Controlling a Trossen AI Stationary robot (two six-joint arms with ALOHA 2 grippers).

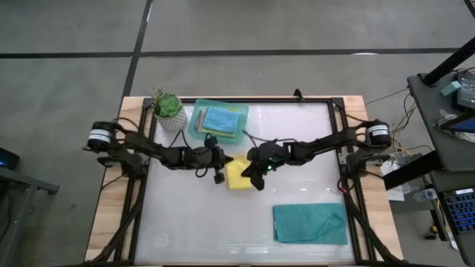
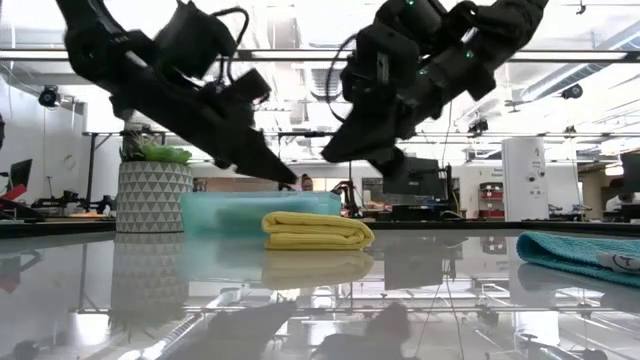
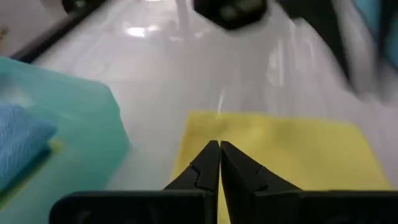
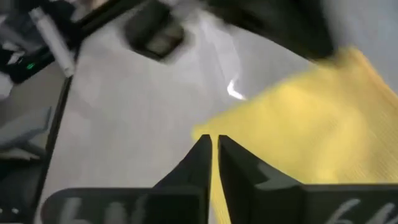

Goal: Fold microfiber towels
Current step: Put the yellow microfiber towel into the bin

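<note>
Teal towel lies nearest, spread flat toward the counter's front right, well apart from both arms and not yet folded.

Mid-counter sits the yellow towel, already folded into a small thick pad; in the low view it rests flat on the glossy top with its rounded fold facing forward. Both grippers hang just above it. The left gripper is at its left edge with its fingers pressed together and nothing between them, as the left wrist view shows. The right gripper is at the right edge; its fingers stand almost together with only a sliver of gap, and they hold no cloth.

The fold looks finished, so the step in hand is probably to carry this pad off. To do that well, one gripper should spread wide, come down over the folded edge and pinch all layers at once, so the pad does not fall open when lifted. The other arm should rise clear first, since the two are close together.

Farther back, the mint tray holds a blue folded towel, with another colour just showing beneath it. That is the likely place to set the pad, squarely on top. Beside the tray stands a potted plant, worth keeping clear of.
</note>
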